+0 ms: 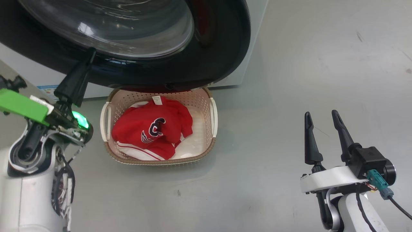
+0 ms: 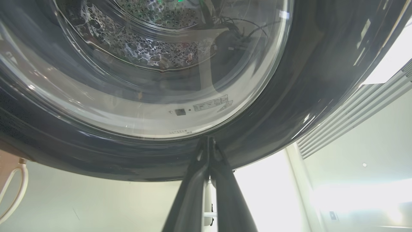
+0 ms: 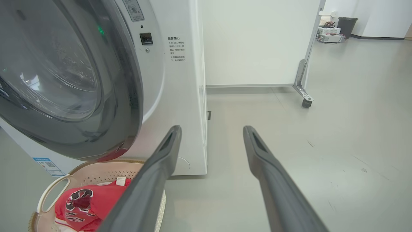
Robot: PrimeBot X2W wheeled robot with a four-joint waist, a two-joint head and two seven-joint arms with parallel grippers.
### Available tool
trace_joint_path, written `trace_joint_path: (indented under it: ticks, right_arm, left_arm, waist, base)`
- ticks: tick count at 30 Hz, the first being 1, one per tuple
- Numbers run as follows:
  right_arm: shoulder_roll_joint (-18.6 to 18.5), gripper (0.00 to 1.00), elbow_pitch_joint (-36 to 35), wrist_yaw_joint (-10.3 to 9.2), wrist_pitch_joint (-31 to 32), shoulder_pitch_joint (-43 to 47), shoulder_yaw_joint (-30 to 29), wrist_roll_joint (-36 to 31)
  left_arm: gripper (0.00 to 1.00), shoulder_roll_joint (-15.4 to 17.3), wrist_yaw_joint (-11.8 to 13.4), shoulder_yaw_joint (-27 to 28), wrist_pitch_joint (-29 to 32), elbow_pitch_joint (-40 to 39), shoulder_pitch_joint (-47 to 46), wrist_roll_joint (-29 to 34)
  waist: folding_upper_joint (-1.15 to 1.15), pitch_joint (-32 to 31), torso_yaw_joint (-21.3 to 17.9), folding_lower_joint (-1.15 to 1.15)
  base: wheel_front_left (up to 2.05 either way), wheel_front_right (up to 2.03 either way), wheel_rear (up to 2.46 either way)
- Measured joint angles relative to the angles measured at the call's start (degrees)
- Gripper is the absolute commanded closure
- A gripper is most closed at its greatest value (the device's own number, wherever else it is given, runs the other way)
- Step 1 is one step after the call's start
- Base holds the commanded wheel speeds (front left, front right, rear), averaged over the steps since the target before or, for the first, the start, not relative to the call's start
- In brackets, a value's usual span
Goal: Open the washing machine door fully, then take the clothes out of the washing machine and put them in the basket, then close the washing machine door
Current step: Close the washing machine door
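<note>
The glossy black washing machine door (image 1: 206, 48) with its glass bowl window stands partly ajar, a gap showing at its right edge in front of the white washing machine (image 3: 180, 80). My left gripper (image 1: 91, 53) is shut, its fingertips pressed against the door's lower rim (image 2: 207, 140). The red clothes (image 1: 154, 129) lie in the cream basket (image 1: 210, 129) on the floor just below the door. In the right wrist view the red clothes (image 3: 83, 206) and the basket (image 3: 51, 196) show at the lower left. My right gripper (image 1: 320, 116) hangs open and empty over bare floor, well right of the basket.
Grey floor (image 1: 289, 80) stretches to the right of the machine. A white partition on castor wheels (image 3: 304, 96) stands behind the washer. A dark bin (image 3: 346, 25) and boxes sit far back at the right.
</note>
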Motion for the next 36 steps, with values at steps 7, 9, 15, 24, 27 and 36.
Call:
trace_joint_path:
  ticks: [7,9,15,24,27,36]
  right_arm:
    - [-0.83,0.00,0.79,-0.05,0.00,0.12,-0.78,-0.03]
    - [-0.98,0.00,0.98,-0.05,0.00,0.23,-1.03,-0.11]
    - [-1.03,0.00,1.94,-0.05,-0.01,0.70,-1.00,-0.12]
    - [-1.01,0.00,3.38,-0.05,-0.01,2.79,-0.93,-0.11]
    - [-1.00,0.00,3.65,-0.05,-0.02,3.48,-0.99,-0.10]
    - [-0.92,0.00,4.09,-0.07,-0.02,5.89,-0.99,-0.09]
  left_arm:
    - [0.64,-1.38,0.00,1.89,-0.89,-3.99,10.01,-0.11]
    - [0.25,-1.66,0.00,2.82,-1.08,-5.71,11.51,-0.52]
    - [0.00,-1.75,0.00,3.93,-1.56,-9.05,16.64,-0.35]
    - [0.00,-1.66,0.00,5.37,-6.12,-13.99,22.97,8.38]
    - [0.00,-0.98,0.00,5.32,-7.57,-14.88,24.43,12.52]
    - [0.00,3.91,0.00,1.90,-14.85,-20.97,30.04,31.31]
  waist:
    - [0.00,-1.40,4.89,0.00]
    - [0.00,-1.89,6.21,0.00]
    - [0.00,-3.96,9.38,0.00]
    - [0.00,-8.52,11.32,0.00]
    - [0.00,-9.55,11.49,0.00]
    - [0.00,-13.60,11.12,0.00]
  base:
    - [0.00,0.00,0.00]
    - [0.00,0.00,0.00]
    - [0.00,0.00,0.00]
    - [0.00,0.00,0.00]
    - [0.00,0.00,0.00]
    - [0.00,0.00,0.00]
